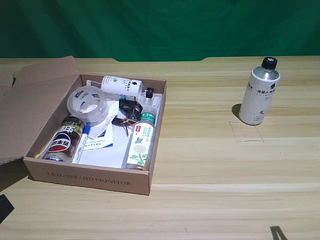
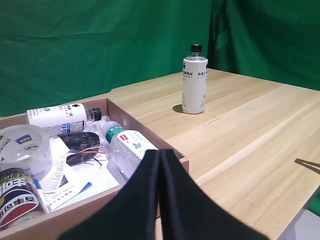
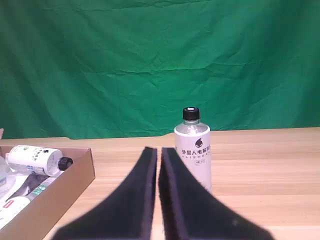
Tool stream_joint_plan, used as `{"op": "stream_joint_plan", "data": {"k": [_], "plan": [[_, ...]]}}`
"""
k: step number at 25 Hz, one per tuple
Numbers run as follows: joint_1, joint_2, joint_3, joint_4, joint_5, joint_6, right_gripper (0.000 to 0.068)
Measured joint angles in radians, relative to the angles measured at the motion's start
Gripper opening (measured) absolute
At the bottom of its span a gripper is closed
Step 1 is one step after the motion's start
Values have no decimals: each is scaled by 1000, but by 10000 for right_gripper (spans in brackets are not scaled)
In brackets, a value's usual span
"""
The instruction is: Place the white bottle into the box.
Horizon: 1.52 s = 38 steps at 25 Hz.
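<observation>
In the right wrist view the right gripper [image 3: 158, 165] fills the foreground; its two black fingers [image 3: 137, 200] lie pressed together with only a thin seam between them, holding nothing. Only its fingertips are visible in the exterior view.

The box [image 1: 90, 181] sits on the wooden table [image 1: 225, 190] toward the exterior view's left, its front wall near the table's front edge and printed "LED / IPS / HD MONITOR". One flap [image 1: 35, 95] folds outward on the exterior view's left. Along the box's front left corner lies a snack can [image 1: 64, 141] with a marker pen [image 1: 82, 142] just beside it. Along the right wall lies a clear green-capped bottle [image 1: 140, 142] on its side, over white papers [image 1: 102, 150]. Toward the middle rest a roll of clear tape [image 1: 87, 105] and a small black item with wires [image 1: 125, 115]. Against the back wall lies a smaller white bottle [image 1: 122, 87] on its side.

The white bottle [image 1: 259, 92] stands upright on the table, outside the box and well apart from it, toward the table's far right corner in the exterior view. In the right wrist view the white bottle [image 3: 192, 150] stands just beyond the fingertips. A green backdrop [image 1: 160, 27] hangs behind the table's far edge.
</observation>
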Motion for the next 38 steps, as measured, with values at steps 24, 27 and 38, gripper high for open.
{"op": "stream_joint_plan", "data": {"k": [24, 27, 38], "plan": [[0, 109, -28, 0, -113, 1, 340], [0, 171, -49, 0, -114, 1, 556], [0, 270, -74, 25, -56, 1, 678]]}}
